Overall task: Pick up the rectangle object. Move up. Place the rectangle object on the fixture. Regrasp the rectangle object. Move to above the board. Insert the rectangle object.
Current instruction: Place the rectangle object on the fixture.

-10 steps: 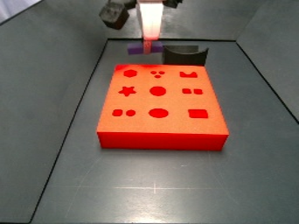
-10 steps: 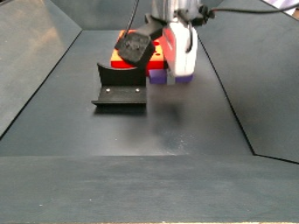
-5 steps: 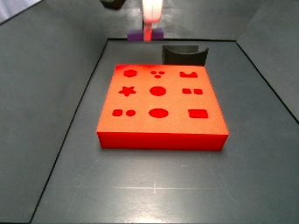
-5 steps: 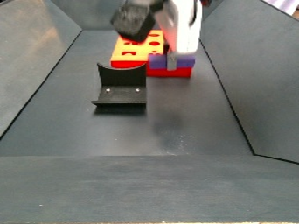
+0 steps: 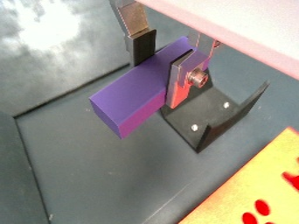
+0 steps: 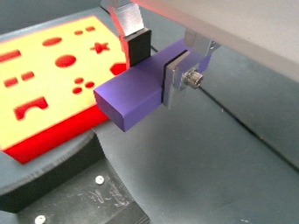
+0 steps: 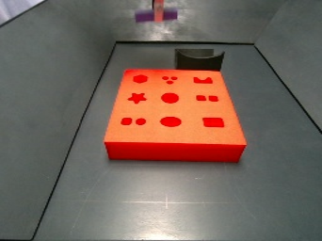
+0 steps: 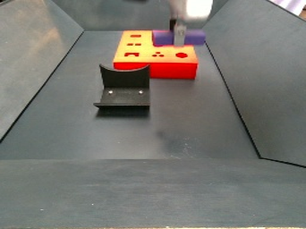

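Note:
The rectangle object (image 5: 131,94) is a purple flat block, and my gripper (image 5: 162,66) is shut on it in both wrist views, a dark pad (image 6: 139,50) on one face and a silver plate (image 6: 174,79) on the other. In both side views the gripper (image 7: 156,9) hangs high near the frame's top, mostly cut off, with the purple block (image 8: 191,38) below it, well above the floor. The fixture (image 7: 198,58), a dark scooped holder, stands on the floor beside the red board (image 7: 172,108). In a wrist view the fixture (image 5: 218,118) lies below the block.
The floor is a dark grey tray with sloping side walls (image 7: 75,85). The board (image 8: 158,54) carries several darker cut-outs, among them a star, circles and a rectangle. The fixture (image 8: 123,88) sits in front of it in a side view.
The gripper has risen steadily with the purple block in it, from just above the floor near the fixture to the top of the side views. Board and fixture stayed put.

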{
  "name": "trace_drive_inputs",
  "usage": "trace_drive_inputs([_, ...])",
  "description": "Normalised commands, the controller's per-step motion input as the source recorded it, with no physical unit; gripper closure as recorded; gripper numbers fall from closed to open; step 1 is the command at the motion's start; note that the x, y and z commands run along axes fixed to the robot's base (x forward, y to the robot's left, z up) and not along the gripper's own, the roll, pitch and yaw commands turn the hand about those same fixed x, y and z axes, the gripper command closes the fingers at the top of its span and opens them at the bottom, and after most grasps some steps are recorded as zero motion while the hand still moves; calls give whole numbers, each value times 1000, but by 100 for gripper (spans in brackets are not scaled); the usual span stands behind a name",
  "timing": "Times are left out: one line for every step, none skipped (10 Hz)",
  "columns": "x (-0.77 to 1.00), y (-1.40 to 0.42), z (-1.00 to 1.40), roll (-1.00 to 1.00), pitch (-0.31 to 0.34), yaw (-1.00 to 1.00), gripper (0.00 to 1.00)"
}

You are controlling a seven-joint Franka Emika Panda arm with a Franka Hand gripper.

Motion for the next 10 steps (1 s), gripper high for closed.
trace_drive_inputs([-6, -9, 430, -98, 50, 10, 100])
trace_drive_inputs([3, -7, 263, -106, 58, 6, 100])
trace_drive_inputs([698, 1000, 143, -11, -57, 1000, 100])
trace_drive_inputs([716, 1000, 51, -12, -54, 1000, 100])
trace_drive_inputs([775, 1000, 21, -14, -51, 1000, 100])
trace_drive_inputs([733, 851, 10, -16, -49, 1000, 100])
trace_drive_inputs([586, 558, -1, -20, -46, 1000, 100])
trace_drive_inputs([470, 342, -6, -24, -43, 1000, 100])
trace_drive_inputs([353, 137, -9, -30, -40, 1000, 100])
trace_drive_inputs([227, 67, -2, -34, -37, 1000, 100])
